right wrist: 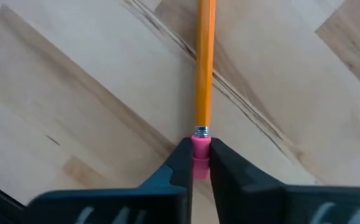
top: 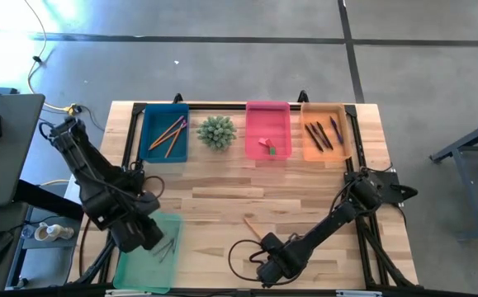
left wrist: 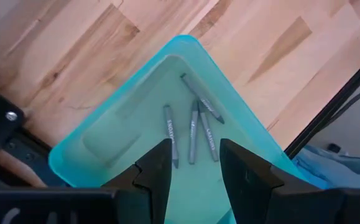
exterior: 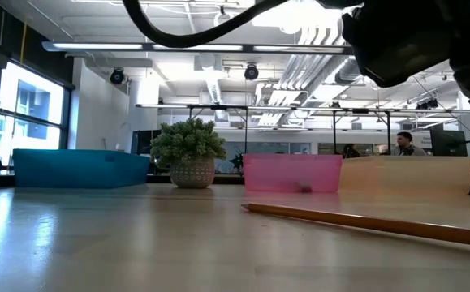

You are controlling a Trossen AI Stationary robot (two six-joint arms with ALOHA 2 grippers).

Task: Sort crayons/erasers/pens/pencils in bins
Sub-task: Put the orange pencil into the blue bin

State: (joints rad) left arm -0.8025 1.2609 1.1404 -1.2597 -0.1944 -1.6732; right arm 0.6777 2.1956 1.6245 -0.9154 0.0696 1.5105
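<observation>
An orange pencil (right wrist: 204,62) with a pink eraser tip lies on the wooden table (top: 222,194), near the front edge; it also shows in the low view as the pencil (exterior: 364,221). My right gripper (right wrist: 200,155) is shut on its eraser end, and stands at the front centre as the right gripper (top: 266,244). My left gripper (left wrist: 195,168) hangs open above the light green bin (left wrist: 105,134) at the front left, touching nothing. Several grey crayons (left wrist: 193,130) lie on that bin's floor. My right gripper pinches the pencil's pink eraser end (right wrist: 200,144) between its two fingertips. The fingers come from above, pointing down, one on each side of the pencil. The pencil's shaft (exterior: 364,221) lies flat on the table, stretching away from the fingers.
Along the far edge stand a blue bin (top: 164,132) with pencils, a spiky green plant (top: 216,132), a pink bin (top: 268,130) with small erasers and an orange bin (top: 325,132) with dark pens. Bare wood lies between them and my arms.
</observation>
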